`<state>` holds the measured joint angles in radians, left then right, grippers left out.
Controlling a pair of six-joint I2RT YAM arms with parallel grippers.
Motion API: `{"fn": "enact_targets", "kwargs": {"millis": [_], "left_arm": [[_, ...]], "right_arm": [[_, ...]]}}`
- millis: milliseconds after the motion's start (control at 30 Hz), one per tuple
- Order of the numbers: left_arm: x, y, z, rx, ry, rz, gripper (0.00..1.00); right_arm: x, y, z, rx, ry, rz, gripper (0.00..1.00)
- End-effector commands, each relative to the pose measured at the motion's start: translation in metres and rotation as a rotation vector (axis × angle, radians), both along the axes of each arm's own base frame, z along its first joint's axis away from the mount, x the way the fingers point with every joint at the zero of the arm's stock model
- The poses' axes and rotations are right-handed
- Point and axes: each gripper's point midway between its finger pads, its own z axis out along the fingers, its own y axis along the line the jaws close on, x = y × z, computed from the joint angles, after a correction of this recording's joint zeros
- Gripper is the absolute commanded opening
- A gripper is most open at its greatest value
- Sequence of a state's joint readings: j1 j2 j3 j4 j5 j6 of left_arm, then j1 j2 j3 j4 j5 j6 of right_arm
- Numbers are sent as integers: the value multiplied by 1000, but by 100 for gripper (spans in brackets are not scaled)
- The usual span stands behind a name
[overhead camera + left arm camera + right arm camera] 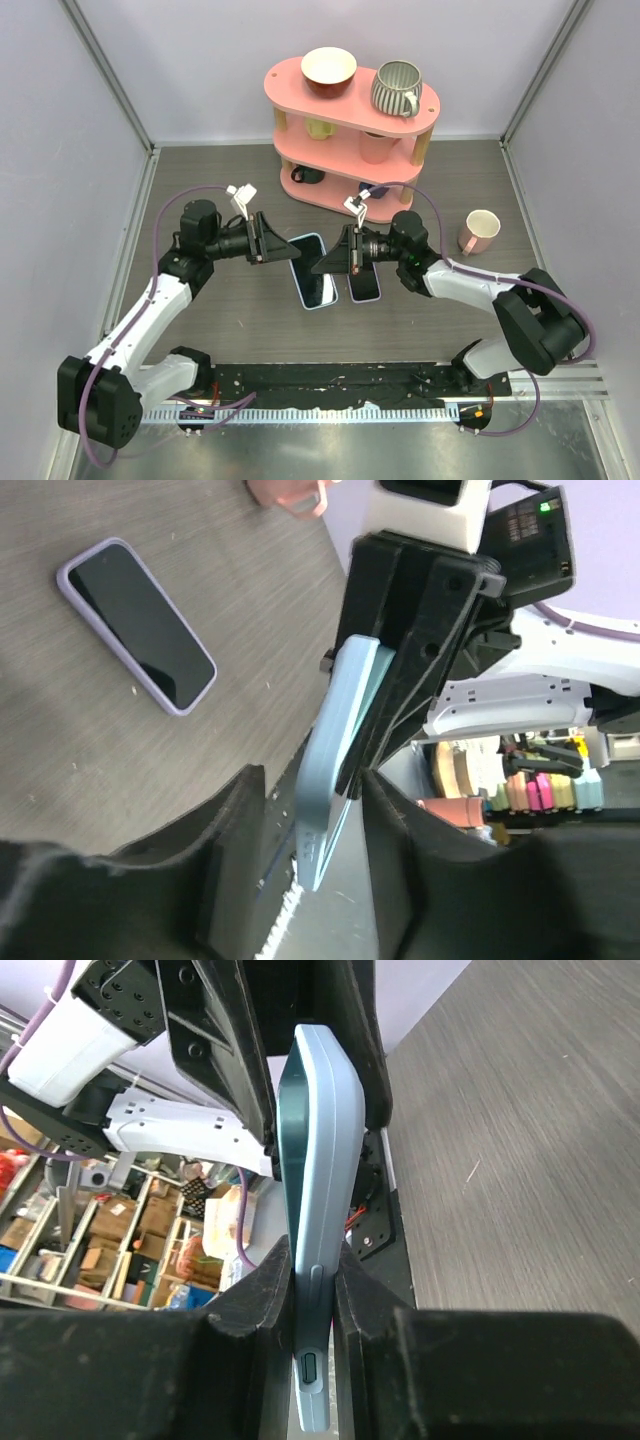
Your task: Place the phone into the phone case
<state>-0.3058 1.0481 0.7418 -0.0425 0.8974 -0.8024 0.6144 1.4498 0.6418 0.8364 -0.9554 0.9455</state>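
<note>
Light-blue phone case (322, 1160) held flat over mid-table (230, 320), one end clenched in right gripper (310, 1282). Left gripper (315, 815) straddles the other end, jaws spread, not gripping. Lilac phone (135, 625) lies flat beside it, screen up.

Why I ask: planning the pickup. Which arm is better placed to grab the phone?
Right, probably: the phone lies beside its fingers, though they grip the case; the left arm is farther.
</note>
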Motion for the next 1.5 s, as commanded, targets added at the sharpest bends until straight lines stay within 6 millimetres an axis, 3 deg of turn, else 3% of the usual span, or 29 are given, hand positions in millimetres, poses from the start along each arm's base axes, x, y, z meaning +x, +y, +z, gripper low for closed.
{"fn": "enact_targets", "kwargs": {"millis": [0,33,133,267,433,700,867,967,1133,1233,1300,1467], "left_arm": [[-6,3,7,20,-57,-7,55],[-8,2,8,6,-53,-9,66],[-16,0,18,-64,-107,-31,74],[-24,-2,28,-164,-109,-39,77],[-26,-5,13,-167,-51,-59,73],[-26,-10,12,-207,-45,-62,65],[-30,-18,6,-219,-24,-92,60],[-32,-19,3,-221,-22,-98,50],[-38,-18,-1,-219,-16,-122,24],[-42,-18,-2,-219,-16,-139,8],[-44,-17,-2,-221,-16,-144,0],[-50,-16,3,-230,-25,-160,0]], "right_arm": [[13,2,31,13,-133,-69,1],[12,2,37,31,-106,-75,1],[14,2,55,99,-89,-102,1],[11,0,80,216,-74,-100,1],[10,-3,98,297,-73,-108,1],[15,1,95,296,-65,-145,1],[22,9,70,244,-47,-183,1],[22,8,69,261,-29,-183,1],[23,7,66,252,-22,-199,6],[20,6,70,256,-36,-194,17],[20,5,72,259,-51,-198,31],[23,7,73,256,-57,-194,46]]}}
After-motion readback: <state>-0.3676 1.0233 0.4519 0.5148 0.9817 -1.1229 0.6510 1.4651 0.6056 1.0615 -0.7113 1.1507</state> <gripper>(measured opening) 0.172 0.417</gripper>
